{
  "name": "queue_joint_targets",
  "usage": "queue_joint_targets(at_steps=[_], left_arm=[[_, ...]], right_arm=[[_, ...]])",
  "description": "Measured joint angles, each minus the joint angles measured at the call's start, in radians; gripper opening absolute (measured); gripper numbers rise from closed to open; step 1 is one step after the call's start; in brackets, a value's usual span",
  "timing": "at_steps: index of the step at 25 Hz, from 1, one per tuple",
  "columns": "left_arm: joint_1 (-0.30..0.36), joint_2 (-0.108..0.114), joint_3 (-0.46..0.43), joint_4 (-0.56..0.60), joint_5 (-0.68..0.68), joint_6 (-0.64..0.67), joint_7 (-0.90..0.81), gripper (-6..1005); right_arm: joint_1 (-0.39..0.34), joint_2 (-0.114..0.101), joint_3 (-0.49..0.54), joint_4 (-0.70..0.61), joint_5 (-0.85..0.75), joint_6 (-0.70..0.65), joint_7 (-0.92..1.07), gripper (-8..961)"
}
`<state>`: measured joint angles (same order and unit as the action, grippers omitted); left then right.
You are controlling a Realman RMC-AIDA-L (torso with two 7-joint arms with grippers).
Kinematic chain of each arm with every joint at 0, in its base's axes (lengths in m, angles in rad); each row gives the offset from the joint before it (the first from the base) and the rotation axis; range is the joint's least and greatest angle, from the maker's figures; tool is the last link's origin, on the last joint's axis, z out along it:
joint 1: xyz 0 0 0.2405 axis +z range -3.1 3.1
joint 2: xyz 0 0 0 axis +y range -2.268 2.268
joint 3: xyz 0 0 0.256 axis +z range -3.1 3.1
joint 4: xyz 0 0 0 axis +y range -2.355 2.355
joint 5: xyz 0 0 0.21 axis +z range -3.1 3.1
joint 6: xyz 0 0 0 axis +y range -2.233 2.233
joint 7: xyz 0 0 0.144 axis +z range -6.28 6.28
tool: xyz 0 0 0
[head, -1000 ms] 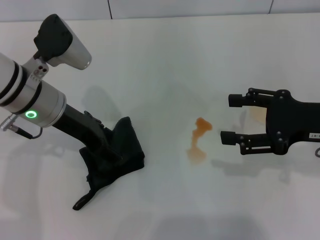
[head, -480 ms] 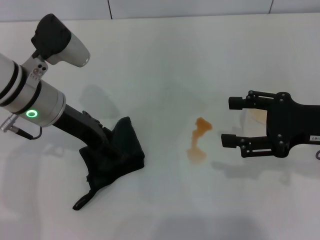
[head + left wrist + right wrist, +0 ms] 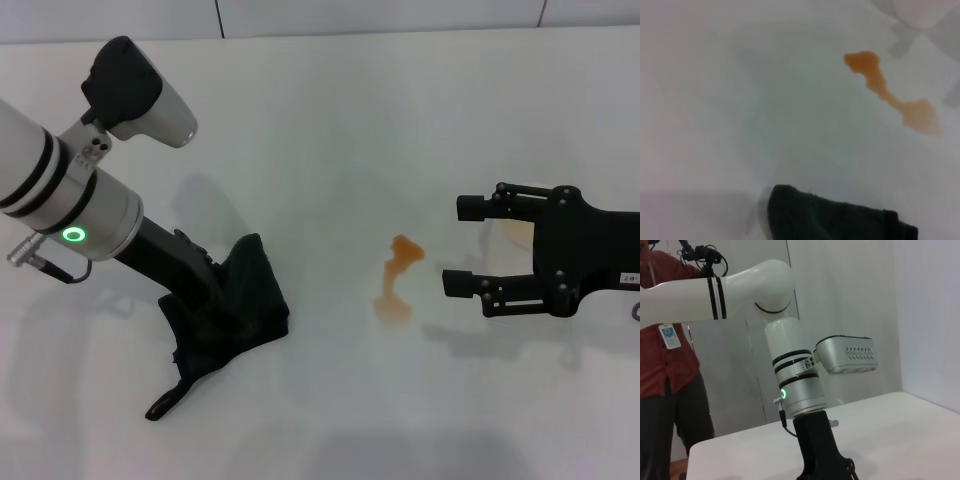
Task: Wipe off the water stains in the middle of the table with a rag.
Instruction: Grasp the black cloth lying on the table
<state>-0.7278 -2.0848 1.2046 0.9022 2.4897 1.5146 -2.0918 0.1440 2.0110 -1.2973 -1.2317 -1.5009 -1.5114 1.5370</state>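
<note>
The water stains (image 3: 396, 279) are an orange-brown smear of two blobs in the middle of the white table (image 3: 330, 110); they also show in the left wrist view (image 3: 890, 92). The black rag (image 3: 235, 310) lies bunched to the left of them, with a thin tail toward the front; its edge shows in the left wrist view (image 3: 830, 220). My left gripper (image 3: 212, 300) is down in the rag's folds and open, its tips hidden by cloth. My right gripper (image 3: 455, 243) is open and empty, hovering just right of the stains.
A pale cup stands under my right gripper. Grey seam lines (image 3: 380, 30) run along the table's far edge. In the right wrist view my left arm (image 3: 795, 390) stands on the table and a person in red (image 3: 665, 365) is beyond it.
My left arm's wrist and forearm have shifted a little to the right. The rag, the stains and my right gripper have stayed where they were.
</note>
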Motion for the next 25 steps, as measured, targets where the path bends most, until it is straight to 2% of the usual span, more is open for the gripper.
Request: queue_joint_targets(at_steps=[17, 25], left_arm=[[0.005, 0.002, 0.020, 0.016, -0.015, 0.007, 0.011, 749], [0.008, 0.002, 0.023, 0.013, -0.012, 0.009, 0.014, 745]], right_arm=[[-0.005, 0.000, 0.004, 0.000, 0.011, 0.001, -0.001, 838], [-0.009, 0.000, 0.004, 0.000, 0.011, 0.001, -0.002, 836]])
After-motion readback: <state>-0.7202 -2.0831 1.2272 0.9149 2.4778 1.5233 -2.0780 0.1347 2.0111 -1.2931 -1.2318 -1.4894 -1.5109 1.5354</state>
